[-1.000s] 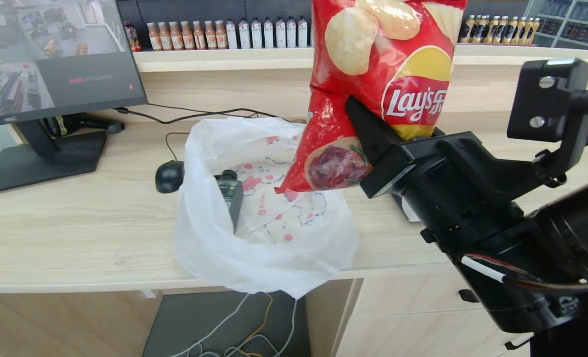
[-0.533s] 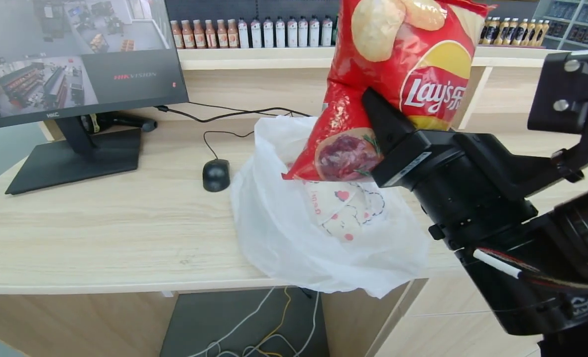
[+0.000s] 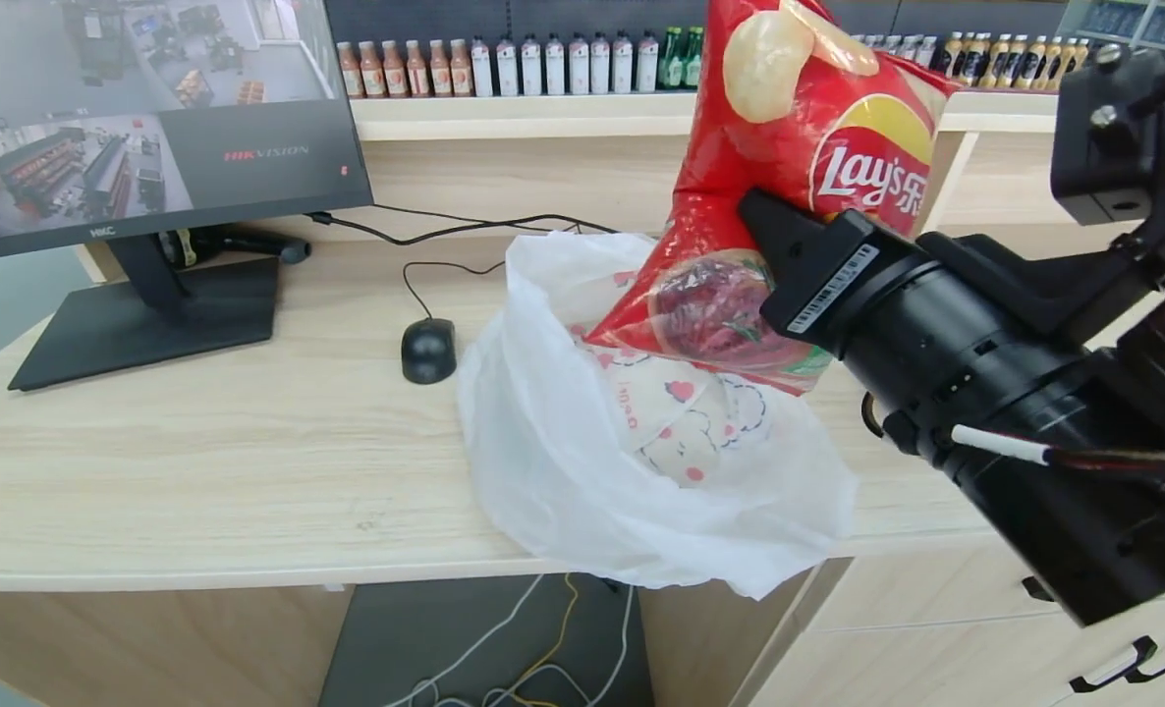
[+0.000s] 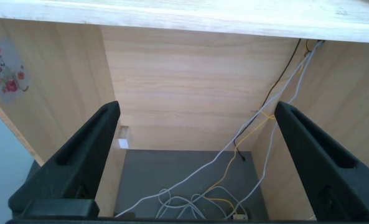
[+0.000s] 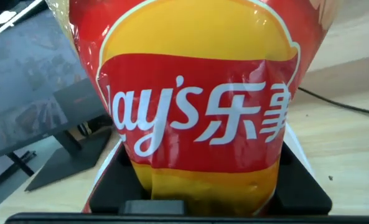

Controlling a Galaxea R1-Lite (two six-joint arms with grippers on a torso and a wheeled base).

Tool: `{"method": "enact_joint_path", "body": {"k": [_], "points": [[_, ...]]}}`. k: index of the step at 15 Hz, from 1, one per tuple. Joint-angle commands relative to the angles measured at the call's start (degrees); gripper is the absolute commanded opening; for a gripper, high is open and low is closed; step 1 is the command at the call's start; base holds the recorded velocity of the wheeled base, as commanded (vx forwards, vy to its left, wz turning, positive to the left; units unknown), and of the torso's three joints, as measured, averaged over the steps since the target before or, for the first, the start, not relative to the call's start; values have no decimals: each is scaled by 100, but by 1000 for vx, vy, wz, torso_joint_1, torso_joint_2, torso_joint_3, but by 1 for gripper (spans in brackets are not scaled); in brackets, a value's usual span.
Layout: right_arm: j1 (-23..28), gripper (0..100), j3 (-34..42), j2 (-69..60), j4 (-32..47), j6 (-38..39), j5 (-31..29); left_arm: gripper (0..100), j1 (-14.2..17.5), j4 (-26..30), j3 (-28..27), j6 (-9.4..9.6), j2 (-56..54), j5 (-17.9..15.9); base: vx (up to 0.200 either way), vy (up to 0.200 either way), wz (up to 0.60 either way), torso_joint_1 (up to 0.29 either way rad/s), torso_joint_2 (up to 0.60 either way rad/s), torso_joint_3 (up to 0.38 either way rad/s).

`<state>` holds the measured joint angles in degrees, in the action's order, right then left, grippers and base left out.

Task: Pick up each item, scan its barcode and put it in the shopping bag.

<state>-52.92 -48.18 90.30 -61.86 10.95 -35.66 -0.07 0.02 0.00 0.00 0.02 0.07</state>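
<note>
Head camera: mounted high, facing forward and down across the wooden counter [image 3: 199, 462]. The monitor [image 3: 150, 108] is on my left and the bottle shelf [image 3: 504, 64] at the far back, all at middle range.

Left wrist camera: held low, below the counter's edge. It looks past my left gripper [image 4: 196, 106] into the recess [image 4: 190, 81] under the counter, with cables [image 4: 234, 180] beyond.

Right wrist camera: looks along my right gripper [image 5: 203, 186], very close on the chip bag [image 5: 203, 106]. It shares bag, monitor and counter with my head view.

You see a red chip bag [image 3: 789, 167] with a yellow disc at upper right, a translucent white shopping bag [image 3: 563, 471] at centre, its red-spotted print showing [image 3: 676, 422] inside, pale wood-grain counter [image 3: 199, 462], black mouse [image 3: 428, 350].
</note>
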Motion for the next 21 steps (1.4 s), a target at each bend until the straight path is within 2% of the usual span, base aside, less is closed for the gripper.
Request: {"method": "enact_joint_path", "body": {"k": [1, 3, 9, 13, 17, 21], "points": [[273, 0, -359, -161, 640, 443, -82, 100, -1, -2, 0, 0, -2, 1, 0, 0, 0, 0, 0, 0], [572, 0, -535, -38, 1097, 637, -126, 100, 7, -2, 0, 0, -2, 1, 0, 0, 0, 0, 0, 0], [678, 0, -816, 480, 1290, 610, -143, 100, -1, -2, 0, 0, -2, 1, 0, 0, 0, 0, 0, 0], [493, 0, -948, 744, 1281, 602, -152, 100, -1, -2, 0, 0, -2, 1, 0, 0, 0, 0, 0, 0], [-122, 0, -869, 735, 1281, 602, -354, 100, -1, -2, 0, 0, -2, 1, 0, 0, 0, 0, 0, 0], [-412, 0, -702, 559, 1272, 584, -662, 100, 7, -2, 0, 0, -2, 1, 0, 0, 0, 0, 0, 0]]}}
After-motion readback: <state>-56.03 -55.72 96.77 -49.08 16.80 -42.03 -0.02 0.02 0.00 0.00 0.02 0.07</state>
